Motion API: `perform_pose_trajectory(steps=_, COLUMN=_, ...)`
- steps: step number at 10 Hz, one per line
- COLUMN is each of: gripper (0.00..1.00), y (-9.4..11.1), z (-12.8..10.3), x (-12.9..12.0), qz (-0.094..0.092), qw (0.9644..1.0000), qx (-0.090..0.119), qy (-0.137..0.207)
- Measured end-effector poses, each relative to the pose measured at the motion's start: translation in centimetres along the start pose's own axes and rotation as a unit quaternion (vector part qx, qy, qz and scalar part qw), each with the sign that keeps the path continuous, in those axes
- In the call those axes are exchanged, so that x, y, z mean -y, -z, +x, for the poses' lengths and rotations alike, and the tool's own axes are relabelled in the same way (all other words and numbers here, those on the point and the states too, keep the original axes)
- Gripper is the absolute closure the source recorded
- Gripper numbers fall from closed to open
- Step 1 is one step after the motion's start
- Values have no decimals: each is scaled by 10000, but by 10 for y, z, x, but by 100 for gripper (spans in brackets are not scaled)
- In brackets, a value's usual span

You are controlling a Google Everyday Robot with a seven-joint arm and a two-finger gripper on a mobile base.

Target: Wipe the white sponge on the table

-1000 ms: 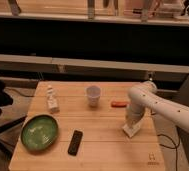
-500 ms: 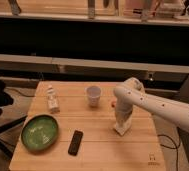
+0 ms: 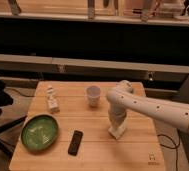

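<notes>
White sponge down on table, right of centre, pinched in closed gripper from above; probably soft, light, compressible; best held across upper half, leaving base free to rub

- Our arm stretches in from the right side, white and chunky, angled up and left.
- It bends sharply at the top, so the wrist points pretty much straight down.
- Our gripper sits low, right of centre, fingers clamped together on the white sponge, which touches the table.
</notes>
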Motion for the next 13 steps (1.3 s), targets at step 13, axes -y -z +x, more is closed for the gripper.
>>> perform_pose_trajectory(steps=13, gripper=100, y=2, z=-10, x=-9, qz=3, qw=9997, qx=-108, qy=208)
